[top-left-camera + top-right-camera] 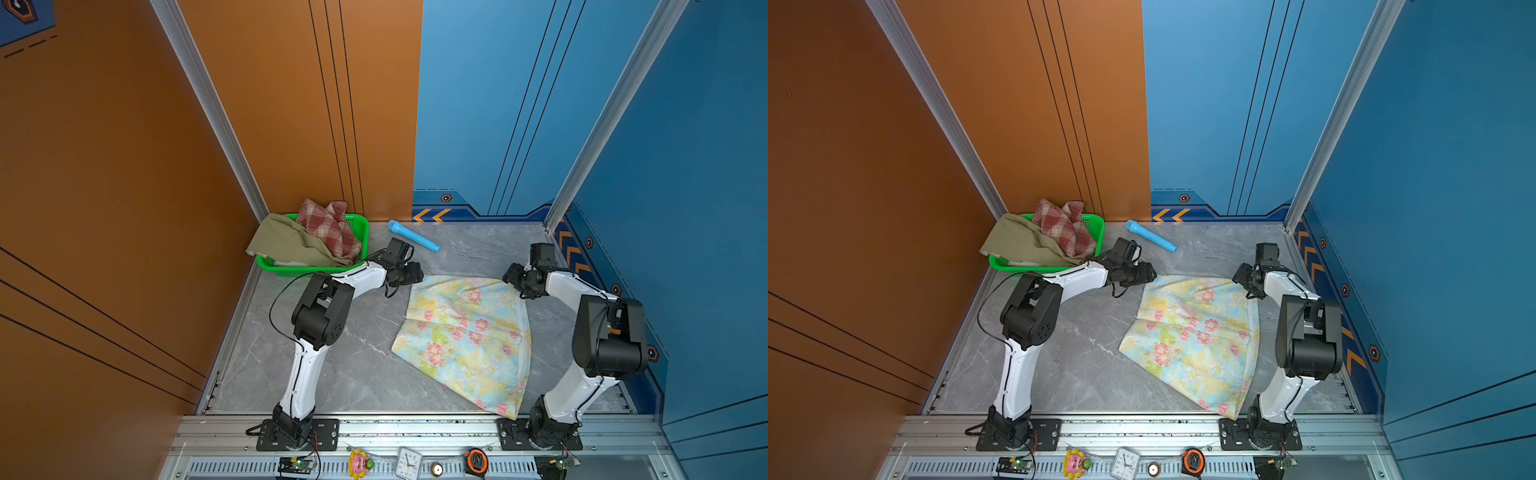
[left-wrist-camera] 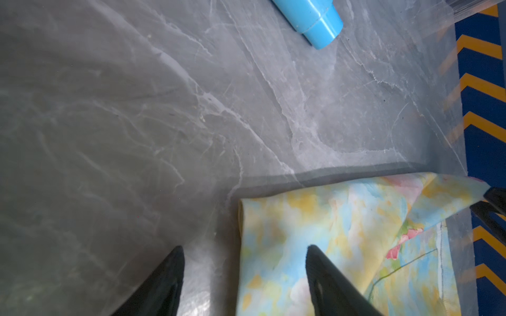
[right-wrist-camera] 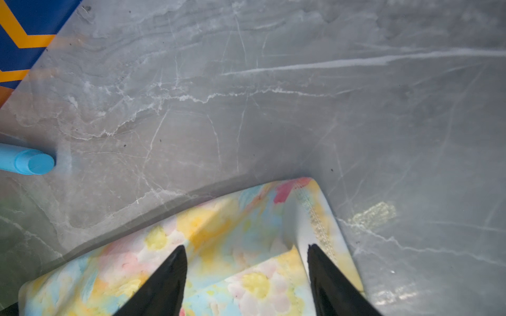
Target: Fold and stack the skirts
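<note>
The pastel floral skirt [image 1: 465, 336] [image 1: 1192, 338] lies spread on the grey marble table, its far edge toward the back wall. My left gripper [image 1: 417, 276] [image 2: 245, 247] hovers open over the skirt's far left corner [image 2: 301, 224], one finger above cloth and one above bare table. My right gripper [image 1: 510, 277] [image 3: 246, 246] hovers open over the far right corner [image 3: 273, 219], both fingers above the cloth. The plaid skirt [image 1: 330, 226] and the olive-green skirt [image 1: 291, 245] are heaped in the green basket [image 1: 359, 226] at the back left.
A light-blue tube [image 1: 413, 236] [image 2: 315, 19] [image 3: 27, 161] lies on the table just behind the skirt, near the left gripper. Walls enclose the table on the left, back and right. A clock [image 1: 408, 463] and small items sit on the front rail.
</note>
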Controlling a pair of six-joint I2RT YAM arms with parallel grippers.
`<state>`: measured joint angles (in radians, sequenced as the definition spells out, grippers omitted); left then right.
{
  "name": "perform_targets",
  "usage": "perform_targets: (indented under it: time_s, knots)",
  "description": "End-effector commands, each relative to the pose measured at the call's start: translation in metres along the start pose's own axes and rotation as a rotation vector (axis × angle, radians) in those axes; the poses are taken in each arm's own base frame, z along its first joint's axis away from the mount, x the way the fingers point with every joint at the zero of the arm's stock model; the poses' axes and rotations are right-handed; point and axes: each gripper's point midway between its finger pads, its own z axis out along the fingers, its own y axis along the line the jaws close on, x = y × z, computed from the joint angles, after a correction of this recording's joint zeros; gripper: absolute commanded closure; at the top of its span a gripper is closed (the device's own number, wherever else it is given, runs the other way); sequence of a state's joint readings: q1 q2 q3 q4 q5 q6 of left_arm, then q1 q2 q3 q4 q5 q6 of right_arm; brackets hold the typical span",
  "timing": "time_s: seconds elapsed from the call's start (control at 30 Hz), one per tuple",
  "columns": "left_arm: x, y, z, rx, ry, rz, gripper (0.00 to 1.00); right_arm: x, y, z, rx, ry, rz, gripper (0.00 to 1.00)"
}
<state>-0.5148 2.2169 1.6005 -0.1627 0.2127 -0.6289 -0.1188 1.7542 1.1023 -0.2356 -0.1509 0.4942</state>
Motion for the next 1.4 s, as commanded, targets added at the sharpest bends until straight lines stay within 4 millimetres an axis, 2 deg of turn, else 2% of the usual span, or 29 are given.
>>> perform_targets:
  time_s: [0.0, 0.17, 0.3, 0.4, 0.6, 0.67, 0.73, 0.8, 0.9, 1.07, 1.17, 1.37]
  knots:
    - [-0.015, -0.017, 0.005, 0.087, -0.017, -0.034, 0.31, -0.004, 0.0, 0.007, -0.036, -0.009, -0.003, 0.32]
    - [-0.013, -0.023, 0.016, 0.13, -0.002, -0.058, 0.36, -0.006, -0.007, 0.008, -0.055, -0.019, 0.012, 0.35]
    - [-0.011, -0.027, 0.021, 0.163, 0.006, -0.066, 0.44, -0.008, -0.017, 0.007, -0.06, -0.025, 0.026, 0.37]
    - [-0.014, -0.034, 0.022, 0.2, -0.013, -0.046, 0.55, -0.009, -0.018, 0.008, -0.076, -0.031, 0.033, 0.38]
    - [-0.027, -0.056, 0.021, 0.283, -0.063, -0.014, 0.83, -0.003, 0.003, 0.018, -0.144, -0.01, 0.015, 0.43]
    - [-0.028, -0.062, 0.021, 0.301, -0.071, -0.006, 0.93, -0.001, 0.006, 0.022, -0.165, 0.0, 0.026, 0.49]
    - [-0.029, -0.066, 0.022, 0.309, -0.073, -0.003, 1.0, -0.002, 0.007, 0.023, -0.171, -0.002, 0.029, 0.67]
    - [-0.031, -0.067, 0.02, 0.315, -0.076, -0.003, 1.0, -0.006, 0.01, 0.019, -0.18, -0.019, 0.024, 0.81]
    - [-0.036, -0.068, 0.011, 0.313, -0.094, 0.005, 1.0, -0.014, 0.014, 0.01, -0.182, -0.051, 0.011, 0.99]
    - [-0.047, -0.067, -0.014, 0.303, -0.138, 0.017, 1.0, -0.022, 0.028, -0.006, -0.207, -0.091, -0.025, 1.0]
    - [-0.052, -0.067, -0.038, 0.292, -0.174, 0.03, 1.0, -0.026, 0.04, -0.021, -0.225, -0.12, -0.057, 1.0]
    - [-0.061, -0.074, -0.1, 0.28, -0.267, 0.083, 1.0, -0.04, 0.069, -0.075, -0.263, -0.215, -0.127, 1.0]
